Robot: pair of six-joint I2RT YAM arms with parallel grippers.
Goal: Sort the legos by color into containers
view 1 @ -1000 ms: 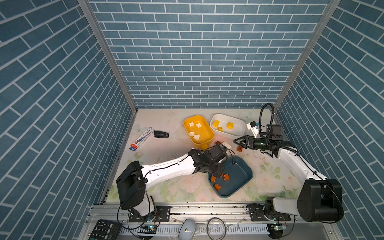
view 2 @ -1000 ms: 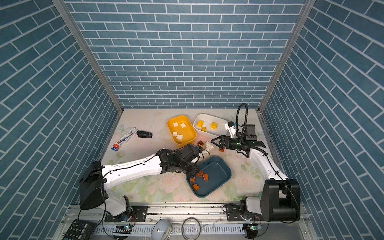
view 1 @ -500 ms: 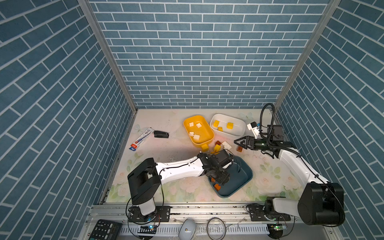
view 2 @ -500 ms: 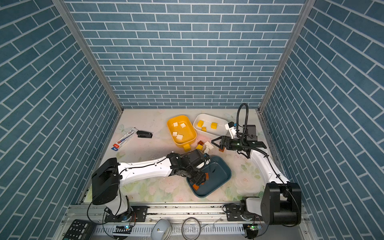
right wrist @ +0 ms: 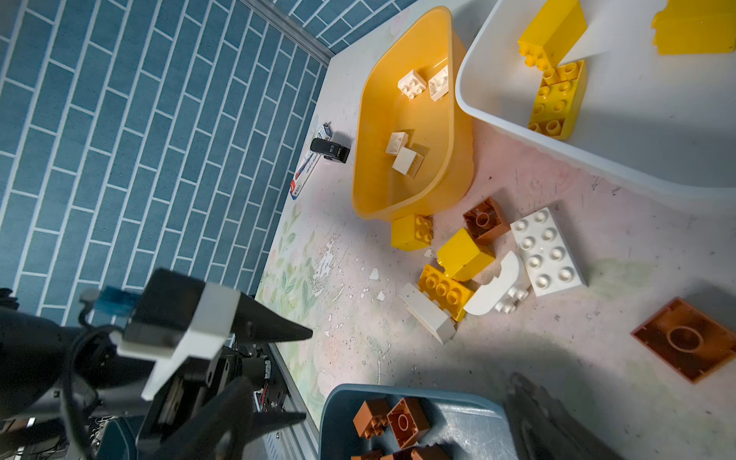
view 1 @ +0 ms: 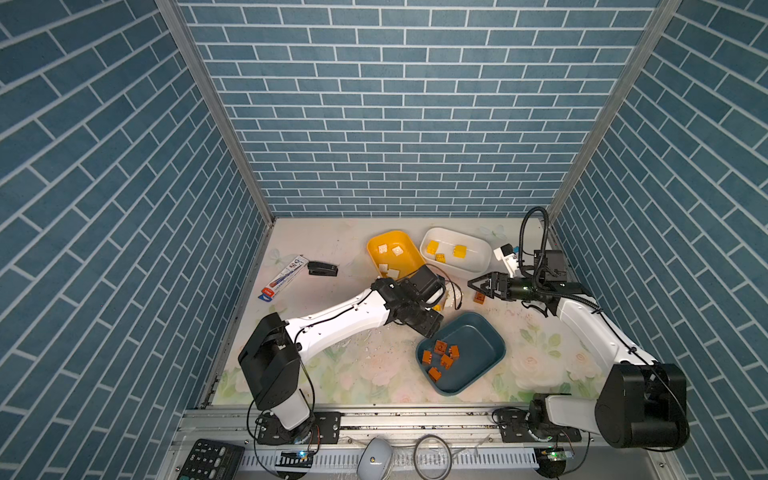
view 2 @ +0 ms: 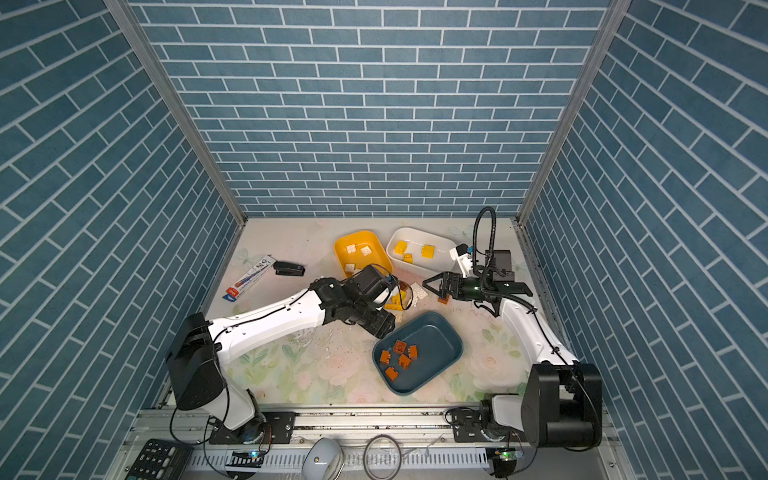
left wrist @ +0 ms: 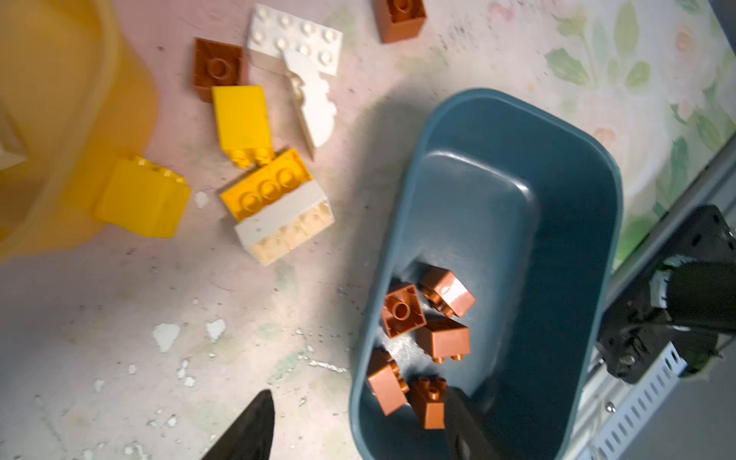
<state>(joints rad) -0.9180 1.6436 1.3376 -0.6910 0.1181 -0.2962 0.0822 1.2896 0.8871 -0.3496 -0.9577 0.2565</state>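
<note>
Spreading over one end of the dark teal plastic tub (left wrist: 577, 278), my left pincer (left wrist: 358, 394), clamped a second ago, now grips nothing; I judge its load delivered. Five brown studded bricks (left wrist: 402, 310) lie in that tub. Just beyond it sit eight loose bricks (left wrist: 275, 187): three yellow, three white, two brown. My right pincer (view 1: 477, 287) gapes empty beside one brown. Farther off are four white bricks (view 1: 397, 250) in the mustard-yellow tub (view 1: 405, 241) and three yellow bricks (view 1: 459, 250) in the white tub (view 1: 478, 262).

Left arm (view 1: 345, 320) — stretched forward and in toward the middle, wrist tipped downward; left gripper (view 1: 430, 331) has its jaws parted with nothing between them. Right arm (view 1: 582, 320) — forearm reaching inward; right gripper (view 1: 473, 284) roughly level, jaws spread wide, empty.
</note>
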